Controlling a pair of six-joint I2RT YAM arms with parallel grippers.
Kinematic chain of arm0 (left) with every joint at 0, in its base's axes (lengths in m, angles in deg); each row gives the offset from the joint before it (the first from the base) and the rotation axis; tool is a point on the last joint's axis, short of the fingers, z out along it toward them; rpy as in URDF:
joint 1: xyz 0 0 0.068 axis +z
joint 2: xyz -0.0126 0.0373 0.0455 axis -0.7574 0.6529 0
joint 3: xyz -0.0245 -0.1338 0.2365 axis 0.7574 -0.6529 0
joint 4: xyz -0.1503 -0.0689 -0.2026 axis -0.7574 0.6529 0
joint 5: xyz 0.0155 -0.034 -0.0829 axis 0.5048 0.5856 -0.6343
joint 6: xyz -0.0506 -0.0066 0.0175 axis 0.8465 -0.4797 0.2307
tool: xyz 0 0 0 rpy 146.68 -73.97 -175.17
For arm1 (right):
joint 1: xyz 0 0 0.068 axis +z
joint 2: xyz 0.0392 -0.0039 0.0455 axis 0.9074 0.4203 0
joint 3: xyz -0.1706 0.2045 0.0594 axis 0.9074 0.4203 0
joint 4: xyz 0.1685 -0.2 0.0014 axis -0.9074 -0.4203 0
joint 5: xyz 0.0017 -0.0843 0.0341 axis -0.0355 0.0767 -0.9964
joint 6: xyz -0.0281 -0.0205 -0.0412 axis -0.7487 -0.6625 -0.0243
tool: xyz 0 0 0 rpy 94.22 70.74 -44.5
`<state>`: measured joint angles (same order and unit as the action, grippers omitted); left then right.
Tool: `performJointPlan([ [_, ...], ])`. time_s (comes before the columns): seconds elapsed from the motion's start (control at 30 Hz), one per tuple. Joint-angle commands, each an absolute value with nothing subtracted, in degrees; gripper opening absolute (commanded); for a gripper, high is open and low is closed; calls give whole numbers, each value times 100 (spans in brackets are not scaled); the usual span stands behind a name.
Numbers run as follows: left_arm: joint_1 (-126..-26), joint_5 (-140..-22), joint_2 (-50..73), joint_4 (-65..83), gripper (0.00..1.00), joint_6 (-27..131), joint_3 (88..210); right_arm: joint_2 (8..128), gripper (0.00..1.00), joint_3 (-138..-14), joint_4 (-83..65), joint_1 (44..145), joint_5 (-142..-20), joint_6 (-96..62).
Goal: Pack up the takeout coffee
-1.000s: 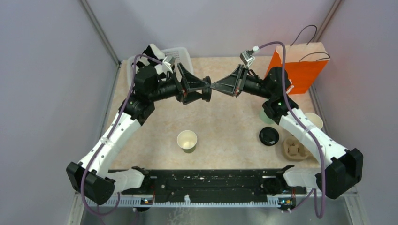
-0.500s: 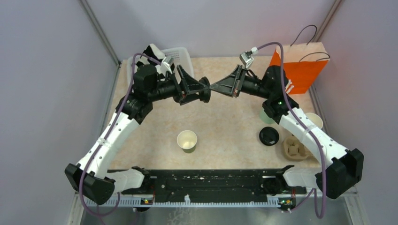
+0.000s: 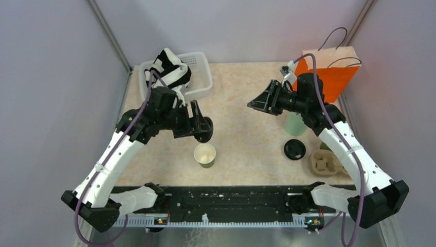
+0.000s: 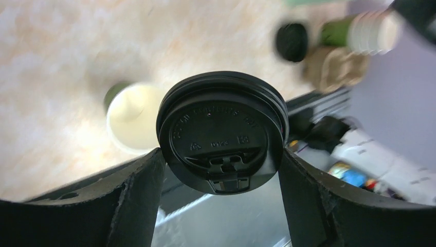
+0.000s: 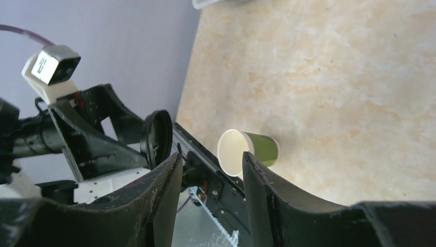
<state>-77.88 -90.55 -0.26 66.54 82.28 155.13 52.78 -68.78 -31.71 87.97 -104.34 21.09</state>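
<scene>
Across the whole scene, a pale marbled bench (image 3: 247, 139). At its far right corner, an upright orange paper bag (image 3: 334, 77) with dark cord handles. At the far left, a white slotted basket (image 3: 199, 77) with a black-and-white cloth (image 3: 169, 69) bundled in it.

Left of centre, the left gripper (image 3: 203, 126), clamped on a round black lid (image 4: 222, 131), one finger against each side of the rim. Lid tilted and off the bench, just beyond the open cup in the top view.

On the right, the right gripper (image 5: 211, 170), raised near the bag, jaws partly apart with nothing between them. Beside that arm, a pale mint tumbler (image 3: 294, 125), standing. Near the right edge, a brown pulp cup carrier (image 3: 323, 163).

Toward the near middle, one dark green cup (image 3: 205, 154), upright, lidless, cream inside. Just left of the carrier, flat on the bench, a second black lid (image 3: 295, 149). Next to the carrier in the left wrist view, another green cup shape (image 4: 342, 32), too blurred for detail.
</scene>
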Motion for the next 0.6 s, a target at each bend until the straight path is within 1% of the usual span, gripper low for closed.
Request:
performJointPlan([
  [0.0, -8796, -7645, 211, 7983, 75, 7820, 15567, 5121, 47, -6833, -3826, 8797, -10180, 1474],
  [0.07, -9363, -7328, 566, 8270, 74, 8012, 15523, 5101, 47, -6680, -3749, 8800, -10208, 1512],
  [0.17, -9734, -6894, 816, 8288, 75, 8135, 15267, 5068, 47, -6553, -3652, 8800, -10213, 1596],
  [0.27, -9783, -6694, 936, 8101, 75, 8035, 15189, 5059, 47, -6527, -3653, 8800, -10158, 1608],
  [0.43, -9784, -6420, 1576, 8120, 77, 7634, 15360, 5099, 47, -6500, -3660, 8800, -10143, 1575],
  [0.57, -9784, -6413, 1893, 8025, 77, 7427, 15491, 5118, 47, -6504, -3628, 8800, -10142, 1571],
])
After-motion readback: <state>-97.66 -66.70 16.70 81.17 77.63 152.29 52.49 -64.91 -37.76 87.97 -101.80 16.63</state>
